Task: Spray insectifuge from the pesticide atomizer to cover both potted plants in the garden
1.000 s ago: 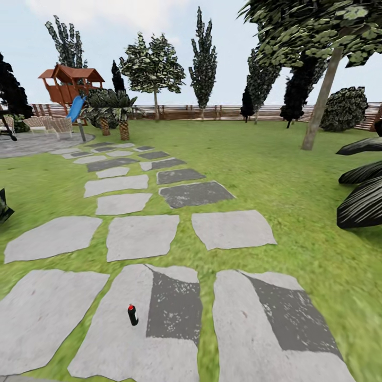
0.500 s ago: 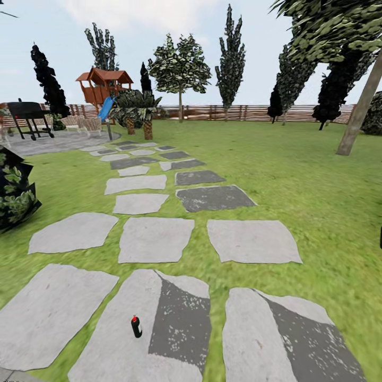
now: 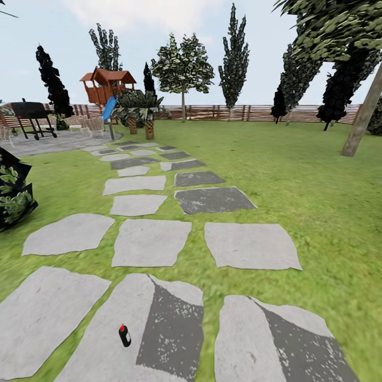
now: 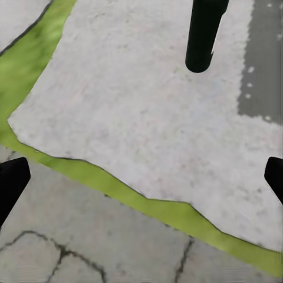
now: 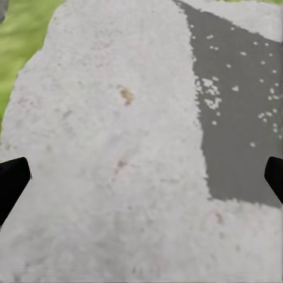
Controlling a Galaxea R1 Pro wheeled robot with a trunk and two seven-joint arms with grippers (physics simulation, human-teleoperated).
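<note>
The pesticide atomizer [image 3: 124,336] is standing upright on the nearest big paving slab [image 3: 106,339] of the stepping-stone path, near that slab's middle, just on the pale side of the edge where the dark patch starts; a small black can with a red cap. In the left wrist view it is showing as a dark cylinder [image 4: 204,34] standing on the pale stone ahead of the left gripper [image 4: 141,177], well apart from the fingertips. That gripper's fingers are standing wide, tips at both edges of the picture, nothing between them. The right gripper [image 5: 141,177] is likewise spread and empty, looking down at bare slab and the dark patch. The robot is not reaching yet; judging this as approach, pick still to do. Handling guess: a rigid, light, smooth-sided can, narrow base, so likely tipping if nudged from one side. Best hold is probably mid-body, jaws square across the cylinder, clear of the red cap so the nozzle stays usable. Patio [image 3: 48,143], grill [image 3: 32,114] and fence [image 3: 239,112] are sitting far back; potted plants too small to make out.
</note>
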